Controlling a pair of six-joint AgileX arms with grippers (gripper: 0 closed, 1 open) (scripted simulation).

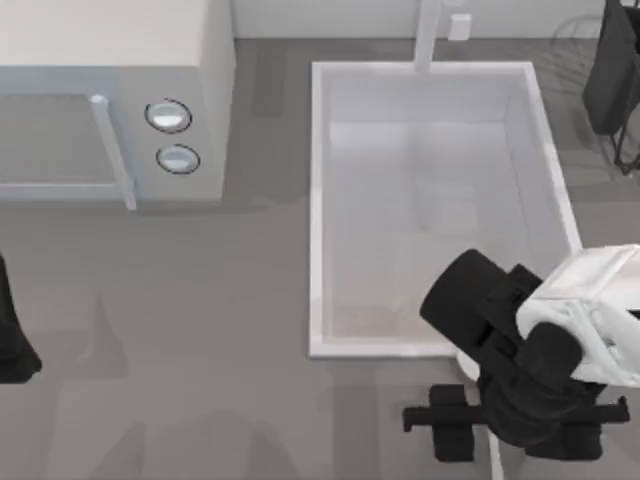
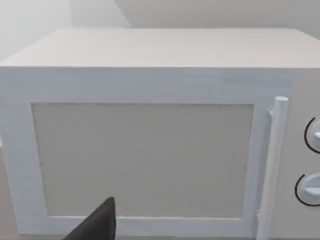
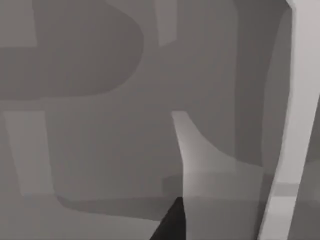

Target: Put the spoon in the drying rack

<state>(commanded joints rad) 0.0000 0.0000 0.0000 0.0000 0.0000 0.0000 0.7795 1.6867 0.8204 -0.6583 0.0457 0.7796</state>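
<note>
The spoon (image 1: 467, 366) is mostly under my right arm. Its pale bowl peeks out on the grey counter just in front of the sink's near rim, and a thin stretch of handle (image 1: 494, 458) shows lower down. My right gripper (image 1: 488, 425) hangs directly over it. In the right wrist view a pale tapering strip (image 3: 186, 150), seemingly the spoon, runs away from the gripper's dark tip (image 3: 172, 224). I cannot tell whether the spoon is held or lying free. The drying rack (image 1: 612, 70), dark wires with a black slab, stands at the far right back corner.
The big white sink basin (image 1: 318, 200) fills the middle, its rim (image 3: 295, 100) close beside my right gripper, with a faucet (image 1: 430, 35) behind it. A white microwave (image 1: 110, 90) (image 2: 150, 150) stands at the back left. My left arm (image 1: 12, 345) is parked at the left edge.
</note>
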